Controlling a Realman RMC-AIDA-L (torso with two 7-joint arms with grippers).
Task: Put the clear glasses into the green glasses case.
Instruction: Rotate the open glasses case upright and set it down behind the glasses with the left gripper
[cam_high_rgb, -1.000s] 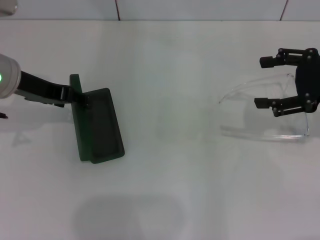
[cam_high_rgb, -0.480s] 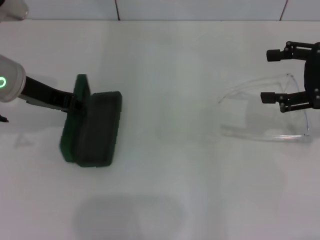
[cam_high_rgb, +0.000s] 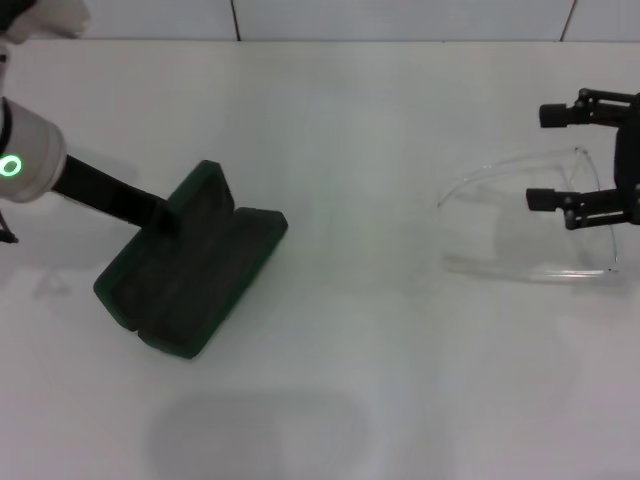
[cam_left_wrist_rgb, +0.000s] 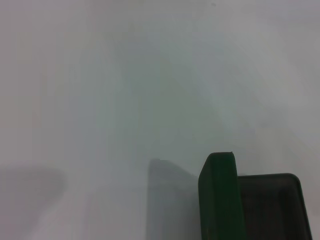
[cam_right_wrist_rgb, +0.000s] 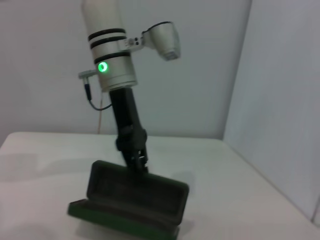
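The green glasses case (cam_high_rgb: 190, 270) lies open and slanted on the left of the white table, its dark lining facing up. My left gripper (cam_high_rgb: 166, 216) is shut on its outer edge; the right wrist view shows the left gripper (cam_right_wrist_rgb: 136, 159) pinching the case (cam_right_wrist_rgb: 132, 197) from above. A corner of the case (cam_left_wrist_rgb: 220, 200) also shows in the left wrist view. The clear glasses (cam_high_rgb: 520, 268) rest at the right, arms pointing toward the centre. My right gripper (cam_high_rgb: 542, 157) hovers open over their far arm, holding nothing.
The white table (cam_high_rgb: 350, 330) stretches between the case and the glasses. A tiled wall edge (cam_high_rgb: 400, 40) runs along the back. The left arm (cam_right_wrist_rgb: 112, 55), with its green light, stands over the case in the right wrist view.
The left gripper has swung the case round, from nearly upright in the picture to slanted, and nudged it rightward. The right gripper drifted slightly right and stays open.
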